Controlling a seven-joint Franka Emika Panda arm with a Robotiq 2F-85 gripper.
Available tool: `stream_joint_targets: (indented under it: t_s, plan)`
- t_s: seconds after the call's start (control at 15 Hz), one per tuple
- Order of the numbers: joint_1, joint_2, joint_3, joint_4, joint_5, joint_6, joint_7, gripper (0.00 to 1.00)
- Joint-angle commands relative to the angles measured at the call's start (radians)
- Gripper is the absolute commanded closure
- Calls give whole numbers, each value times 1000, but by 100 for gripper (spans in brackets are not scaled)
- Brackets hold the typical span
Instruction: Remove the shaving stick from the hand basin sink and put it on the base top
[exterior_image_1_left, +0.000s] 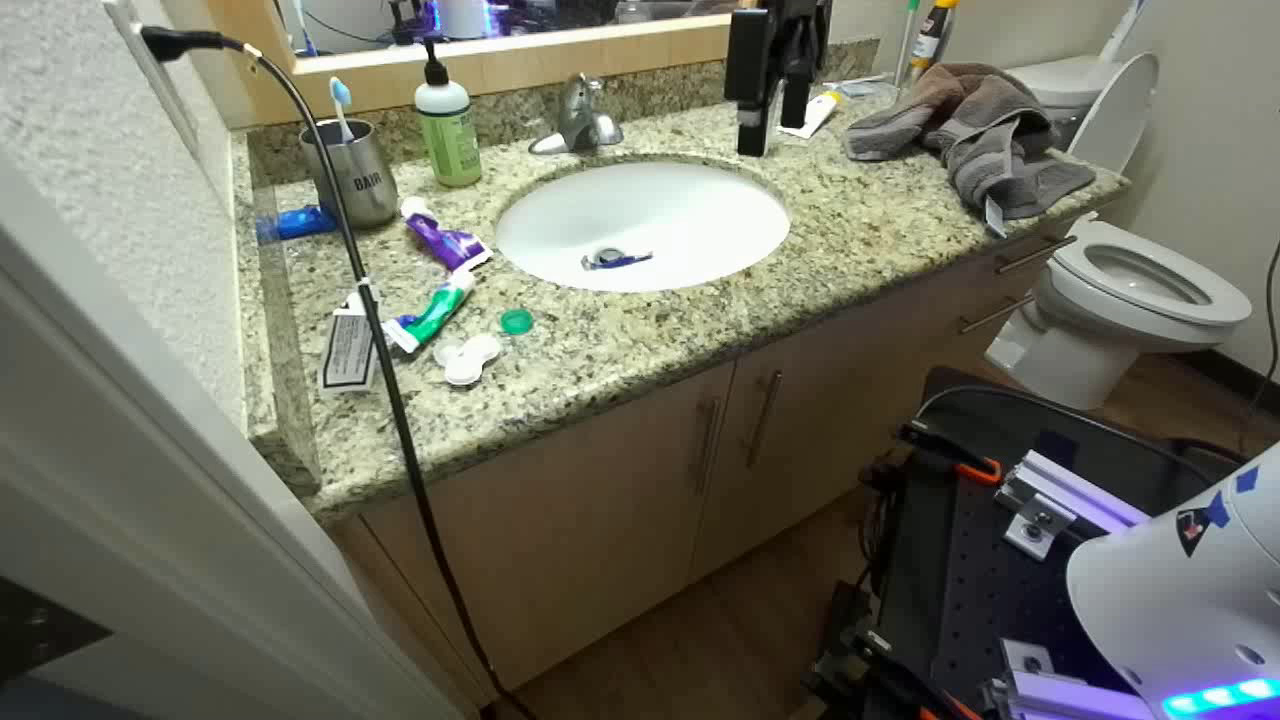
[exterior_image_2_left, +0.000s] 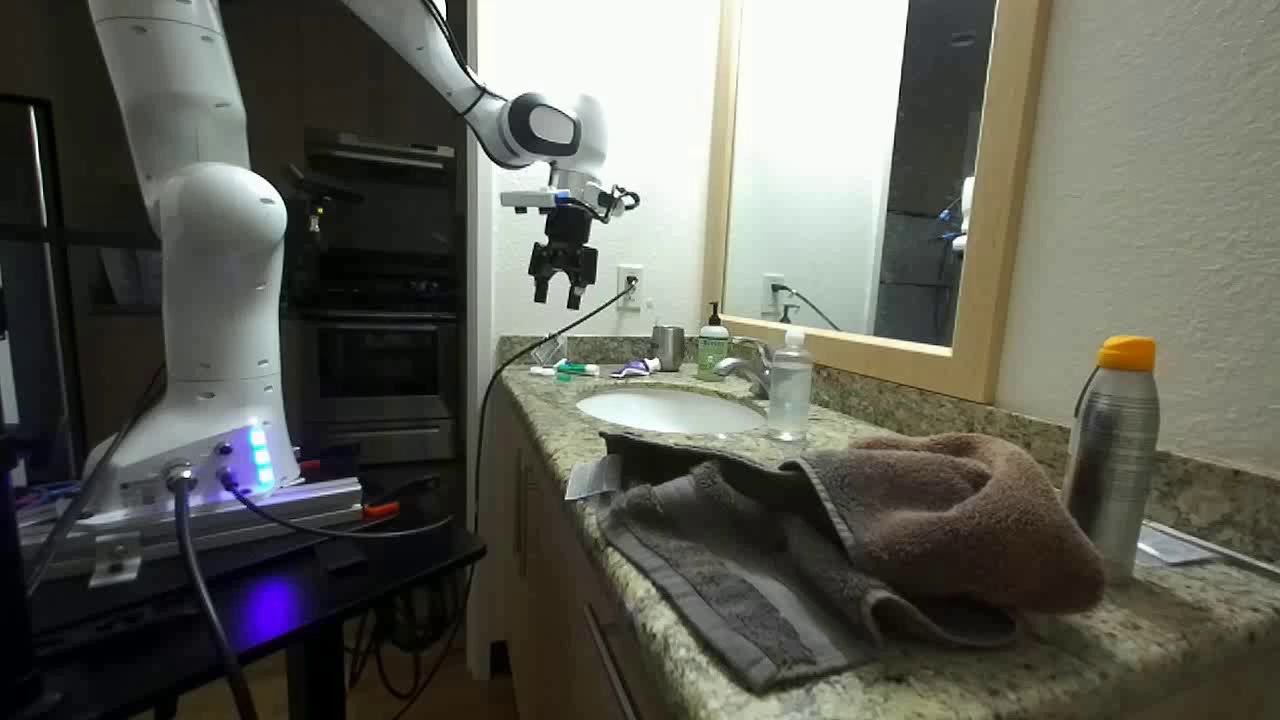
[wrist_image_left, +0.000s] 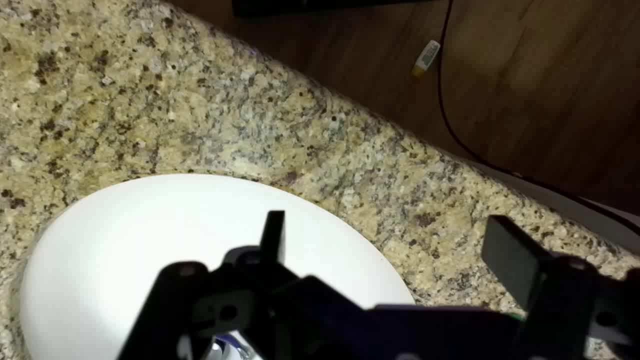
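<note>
Bathroom, toilet (exterior_image_1_left: 1110, 312) nearby | speckled granite countertop (exterior_image_1_left: 620, 345) rings white oval basin (exterior_image_1_left: 690, 220) | dark-blue razor (exterior_image_1_left: 622, 262) lies at drain (exterior_image_1_left: 608, 254) | Robotiq gripper (exterior_image_2_left: 558, 294) hangs overhead, 2 jaws spread apart

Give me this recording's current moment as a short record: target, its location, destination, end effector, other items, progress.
target: shaving stick, dark blue
location: in the white basin, at the drain
destination: granite countertop
end effector: open, holding nothing, raised clear of the countertop
other items: pump bottle, purple tube, towel
progress: removal not yet done
</note>
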Motion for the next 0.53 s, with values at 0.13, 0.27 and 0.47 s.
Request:
stream_joint_targets:
  t_s: [0.13, 0.27, 0.47]
  plan:
    - [1, 18, 37, -11, 46, 73, 40, 0]
    - [5, 36, 51, 1, 83, 101, 75, 0]
    - [9, 42, 73, 2, 147, 154, 158, 0]
